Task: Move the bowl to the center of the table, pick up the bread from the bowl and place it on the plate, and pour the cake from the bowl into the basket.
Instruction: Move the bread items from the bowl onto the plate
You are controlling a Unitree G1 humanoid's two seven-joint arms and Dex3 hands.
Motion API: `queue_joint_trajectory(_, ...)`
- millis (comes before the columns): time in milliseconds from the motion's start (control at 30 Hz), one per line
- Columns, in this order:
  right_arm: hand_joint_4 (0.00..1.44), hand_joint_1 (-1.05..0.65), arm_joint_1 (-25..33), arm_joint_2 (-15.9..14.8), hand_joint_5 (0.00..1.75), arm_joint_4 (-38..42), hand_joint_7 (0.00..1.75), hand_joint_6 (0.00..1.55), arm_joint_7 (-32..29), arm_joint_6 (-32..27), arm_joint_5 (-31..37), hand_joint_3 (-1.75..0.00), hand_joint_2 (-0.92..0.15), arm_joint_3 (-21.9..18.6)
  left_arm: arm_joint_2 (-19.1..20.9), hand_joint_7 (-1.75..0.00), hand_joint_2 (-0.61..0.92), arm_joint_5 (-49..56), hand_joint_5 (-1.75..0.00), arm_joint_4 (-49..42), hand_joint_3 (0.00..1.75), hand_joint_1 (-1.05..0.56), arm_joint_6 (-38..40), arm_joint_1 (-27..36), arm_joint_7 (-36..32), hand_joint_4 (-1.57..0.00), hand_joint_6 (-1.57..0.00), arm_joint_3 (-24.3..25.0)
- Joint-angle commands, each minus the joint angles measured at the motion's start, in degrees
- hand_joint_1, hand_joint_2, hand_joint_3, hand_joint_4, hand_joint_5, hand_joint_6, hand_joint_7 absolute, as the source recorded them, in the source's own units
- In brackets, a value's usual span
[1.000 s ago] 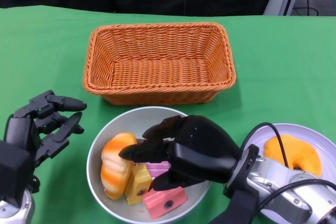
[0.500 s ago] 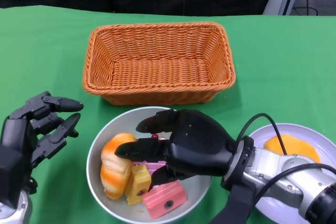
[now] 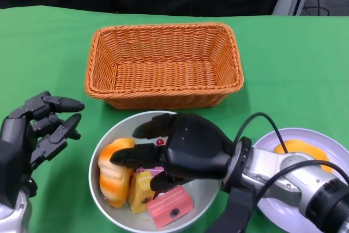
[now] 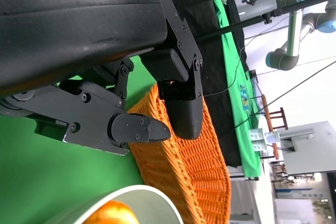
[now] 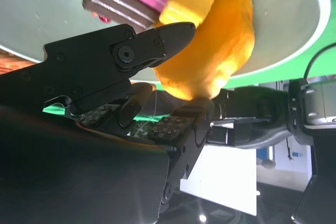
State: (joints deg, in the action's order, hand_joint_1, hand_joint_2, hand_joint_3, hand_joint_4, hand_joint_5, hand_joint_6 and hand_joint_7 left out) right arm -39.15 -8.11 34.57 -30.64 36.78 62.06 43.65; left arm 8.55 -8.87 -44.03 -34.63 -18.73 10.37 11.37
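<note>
Head view is showing the bread (image 3: pixel 113 172), an orange loaf, lying in the left side of the grey bowl (image 3: pixel 109 135), which is sitting at the near middle of the green table (image 3: pixel 294 64), just in front of the wicker basket (image 3: pixel 163 64). Beside the bread in the bowl, a yellow cake piece (image 3: pixel 140 189) and a pink cake piece (image 3: pixel 170 207) are lying close together. The right hand (image 3: pixel 180 151) is reaching into the bowl with its fingers spread, the fingertips (image 3: pixel 121 158) touching the bread's top; in the right wrist view the fingers are flanking the bread (image 5: pixel 210 51) without closing on it. The left hand (image 3: pixel 32 129) is hovering left of the bowl, fingers apart and holding nothing. At the right, the white plate (image 3: pixel 338 156) is carrying an orange pastry (image 3: pixel 299 150).
</note>
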Motion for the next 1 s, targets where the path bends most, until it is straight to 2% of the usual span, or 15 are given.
queue_joint_trajectory(33, 0.74, -0.54, -1.7, 0.1, 0.02, 0.6, 0.00, 0.65, -1.2, -1.0, 0.6, -0.02, -0.92, 0.4, 0.8, -0.96, 0.91, 0.1, -1.71, 0.8, 0.15, -0.19, 0.6, 0.9, 0.3, -0.74, -0.83, 0.3)
queue_joint_trajectory(133, 0.74, -0.54, -1.9, 0.5, 0.01, 0.7, 0.01, 0.65, -2.3, -1.3, 0.5, -0.03, -0.92, 0.3, 0.9, -1.16, 0.86, -0.4, -1.74, 1.0, 0.08, -0.16, 1.4, 0.7, 1.0, -0.77, -0.77, 0.3)
queue_joint_trajectory(267, 0.73, -0.53, -1.3, 0.2, 0.01, -0.8, 0.00, 0.65, -1.4, -1.6, -0.3, -0.04, -0.92, -0.2, 0.8, -1.21, 0.85, -0.6, -1.75, 2.1, 0.06, -0.14, 2.8, 0.9, 1.1, -0.77, -0.75, 0.4)
queue_joint_trajectory(600, 0.77, -0.54, -0.5, -0.8, 0.02, -2.8, 0.01, 0.67, -3.1, 0.1, -1.2, -0.01, -0.91, -0.4, 1.2, -1.15, 0.91, 1.2, -1.73, 2.4, 0.06, -0.17, 3.1, 1.2, -0.4, -0.72, -0.74, 0.2)
queue_joint_trajectory(833, 0.74, -0.58, -1.9, 0.6, 0.01, -1.4, 0.01, 0.64, 1.7, 0.8, -3.4, 0.00, -0.90, -0.4, 0.8, -1.22, 0.89, 1.3, -1.75, 3.7, 0.03, -0.20, 4.9, 1.5, -1.4, -0.74, -0.75, 0.6)
queue_joint_trajectory(1000, 0.75, -0.56, -2.8, 0.7, 0.01, -0.4, 0.01, 0.67, 1.8, 0.4, -2.8, 0.00, -0.91, 0.0, 1.1, -1.10, 0.92, -0.2, -1.71, 4.5, 0.11, -0.17, 6.2, 2.1, -1.0, -0.69, -0.75, 1.8)
